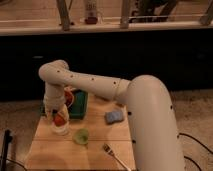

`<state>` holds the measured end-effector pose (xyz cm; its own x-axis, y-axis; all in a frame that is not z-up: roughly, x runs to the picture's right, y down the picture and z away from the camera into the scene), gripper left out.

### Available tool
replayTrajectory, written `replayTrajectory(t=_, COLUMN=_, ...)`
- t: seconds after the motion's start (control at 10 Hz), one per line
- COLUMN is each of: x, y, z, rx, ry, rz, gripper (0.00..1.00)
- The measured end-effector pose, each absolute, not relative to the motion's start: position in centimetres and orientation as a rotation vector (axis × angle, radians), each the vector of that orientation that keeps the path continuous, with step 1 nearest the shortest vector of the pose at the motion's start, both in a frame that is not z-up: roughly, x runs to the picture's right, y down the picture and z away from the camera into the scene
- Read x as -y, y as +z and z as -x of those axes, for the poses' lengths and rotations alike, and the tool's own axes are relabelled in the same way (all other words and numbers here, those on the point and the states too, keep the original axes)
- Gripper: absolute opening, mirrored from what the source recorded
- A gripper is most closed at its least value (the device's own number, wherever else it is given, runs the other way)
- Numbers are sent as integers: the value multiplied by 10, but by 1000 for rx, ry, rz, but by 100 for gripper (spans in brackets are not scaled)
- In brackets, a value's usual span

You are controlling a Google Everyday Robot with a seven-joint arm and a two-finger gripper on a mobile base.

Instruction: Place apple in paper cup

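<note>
The gripper [58, 116] is positioned at the table's [95, 150] left edge, directly above the paper cup [61, 129]. The apple [60, 120] is seen at the gripper's tip, just over the cup's rim; it is pinched in the gripper. A green cup [81, 136] stands just beside the paper cup. A green tray [78, 106], a blue sponge [114, 117] and a fork [116, 156] are also noted.

The scene is dim and warm-toned; the wooden table [97, 142] is moderately lit, while the wall behind the table is nearly black. Soft light from above the table brightens the pale arm [100, 87], which shades the gripper [59, 116] over the table's left side.
</note>
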<state>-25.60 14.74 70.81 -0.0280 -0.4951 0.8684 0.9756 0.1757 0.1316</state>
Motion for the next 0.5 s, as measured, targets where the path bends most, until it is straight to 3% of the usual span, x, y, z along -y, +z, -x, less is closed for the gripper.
replayTrajectory(t=0.5, x=-149, y=707, z=259, rx=989, ry=-1333, rz=648, gripper=2)
